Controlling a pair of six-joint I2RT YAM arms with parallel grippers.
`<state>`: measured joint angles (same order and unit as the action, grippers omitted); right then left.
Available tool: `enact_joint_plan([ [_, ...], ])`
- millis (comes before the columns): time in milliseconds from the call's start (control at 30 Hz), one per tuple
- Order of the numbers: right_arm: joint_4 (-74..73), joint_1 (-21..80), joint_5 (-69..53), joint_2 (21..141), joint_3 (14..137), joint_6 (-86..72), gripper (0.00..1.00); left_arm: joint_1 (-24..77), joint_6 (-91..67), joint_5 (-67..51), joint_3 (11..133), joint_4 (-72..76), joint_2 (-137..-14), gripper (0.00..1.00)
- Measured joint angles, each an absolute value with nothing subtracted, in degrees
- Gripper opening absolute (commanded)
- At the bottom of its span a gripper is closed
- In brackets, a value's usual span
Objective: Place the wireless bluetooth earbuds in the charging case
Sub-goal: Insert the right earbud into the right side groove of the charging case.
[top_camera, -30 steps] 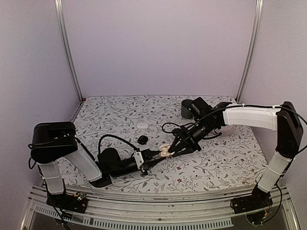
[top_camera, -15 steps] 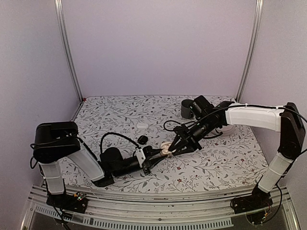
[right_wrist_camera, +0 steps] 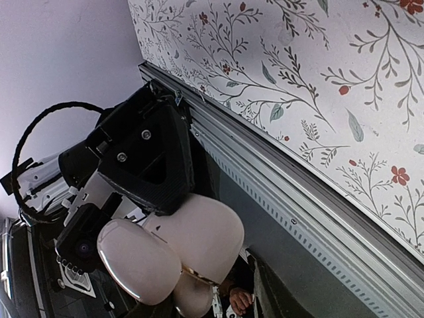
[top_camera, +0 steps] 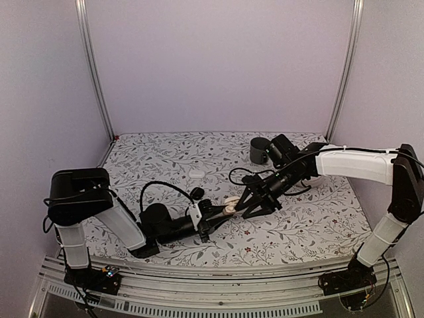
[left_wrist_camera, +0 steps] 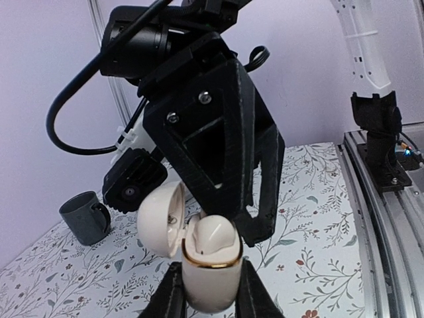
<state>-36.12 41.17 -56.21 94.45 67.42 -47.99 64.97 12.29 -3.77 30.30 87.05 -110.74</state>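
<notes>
My left gripper (left_wrist_camera: 211, 295) is shut on the lower body of a cream charging case (left_wrist_camera: 211, 278), held upright with its lid (left_wrist_camera: 159, 222) swung open to the left. A cream earbud (left_wrist_camera: 212, 235) sits in the case's mouth, its rounded top showing above the gold rim. My right gripper (left_wrist_camera: 246, 218) hangs right behind and over the case, its black fingers parted, wider than the earbud. From above, the case (top_camera: 230, 207) is between both grippers, above the table's front middle. The right wrist view shows the case (right_wrist_camera: 199, 232) and earbud (right_wrist_camera: 192, 298) from the other side.
A dark grey mug (top_camera: 258, 151) stands at the back behind the right arm. A small white object (top_camera: 196, 173) and a round black case (top_camera: 197, 193) lie on the floral cloth left of centre. The metal rail (left_wrist_camera: 377, 199) runs along the table's near edge.
The right gripper's fingers have spread apart at the case's mouth. Both grippers and the case have barely moved. The left gripper's hold is unchanged.
</notes>
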Motion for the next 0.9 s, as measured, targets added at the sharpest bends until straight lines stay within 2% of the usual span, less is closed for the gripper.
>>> enact_joint_plan([
  [533, -36.12, 41.17, -54.48, 91.05, 67.42, -44.1, 0.53, 64.97, 10.17, -4.01, 31.09, 87.09, -111.28, 0.0],
  [900, -37.12, 41.17, -52.23, 88.03, 66.74, -42.44, 0.55, 64.97, 9.67, -4.01, 31.09, 87.09, -111.28, 0.0],
])
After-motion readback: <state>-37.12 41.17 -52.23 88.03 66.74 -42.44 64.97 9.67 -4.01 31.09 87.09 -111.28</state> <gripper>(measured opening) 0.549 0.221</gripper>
